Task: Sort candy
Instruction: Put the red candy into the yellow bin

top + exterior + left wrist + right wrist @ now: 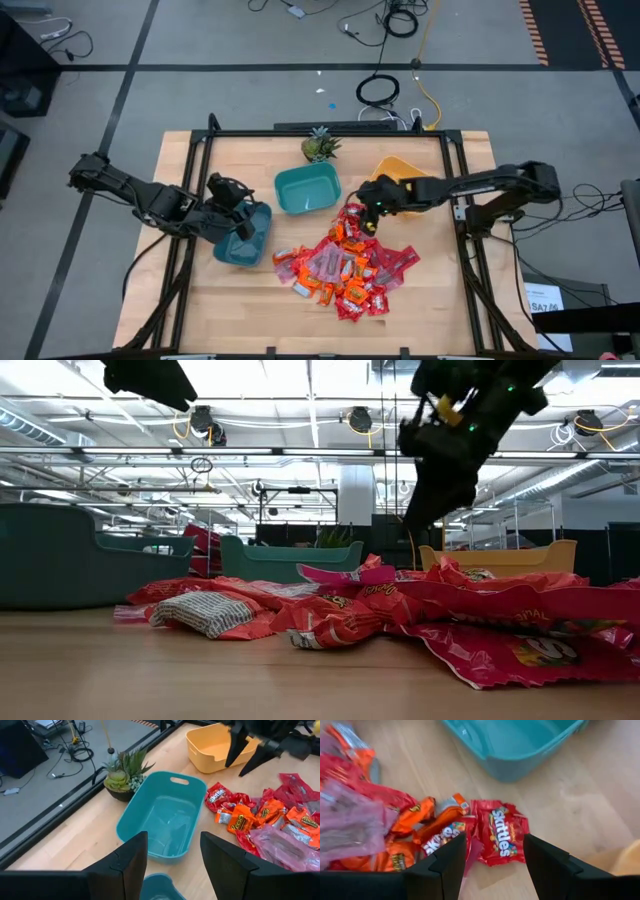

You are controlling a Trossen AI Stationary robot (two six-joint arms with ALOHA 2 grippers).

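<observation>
The candy (345, 265) lies in a loose heap of red, orange and pink-purple wrappers on the wooden table, near the middle. My right gripper (368, 220) hangs open above the heap's far edge. In the right wrist view its fingers (495, 837) stand over a red Skittles pack (502, 835) without touching it. My left gripper (243, 222) hovers open and empty over a dark teal bowl (245, 240) on the left. In the left wrist view, its fingers (173, 836) point toward a lighter teal bowl (162, 820).
The lighter teal bowl (307, 188) stands beyond the heap. A yellow bowl (400, 172) sits to its right, under the right arm. A small green plant (320, 147) stands at the far edge. Bare wood lies along the near edge (250, 320).
</observation>
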